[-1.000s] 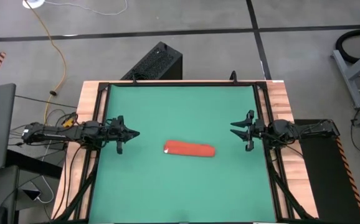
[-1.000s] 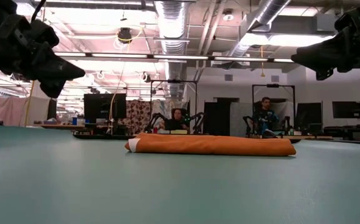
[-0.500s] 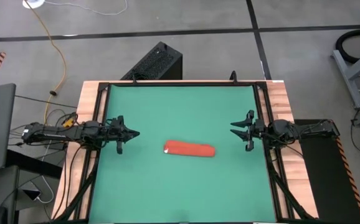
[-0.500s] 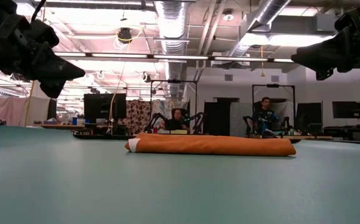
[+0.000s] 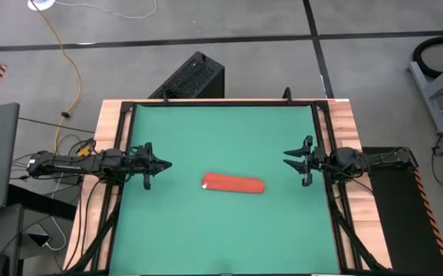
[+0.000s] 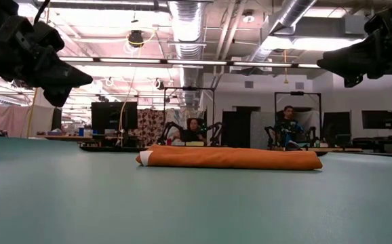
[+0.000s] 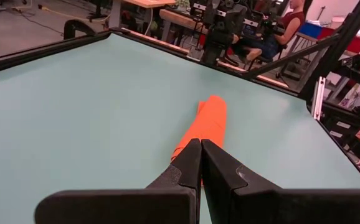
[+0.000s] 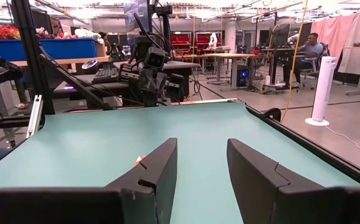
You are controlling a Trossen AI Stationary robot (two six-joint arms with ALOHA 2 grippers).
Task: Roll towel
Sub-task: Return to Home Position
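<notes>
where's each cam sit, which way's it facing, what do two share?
High: overhead, straight down on green mat; left gripper shut, right gripper open.
Low: mat level, looking across it; both grippers in upper corners.
Left wrist: behind left gripper, looking past its shut fingers at rolled towel.
Right wrist: behind right gripper, looking across mat between its open fingers.
Shared: high and low both show towel between the grippers, apart from both.

Bright, even light
Ceiling strip lights [image 6: 148, 62] are overexposed; little shadow is cast under the towel [image 6: 230, 158].
</notes>
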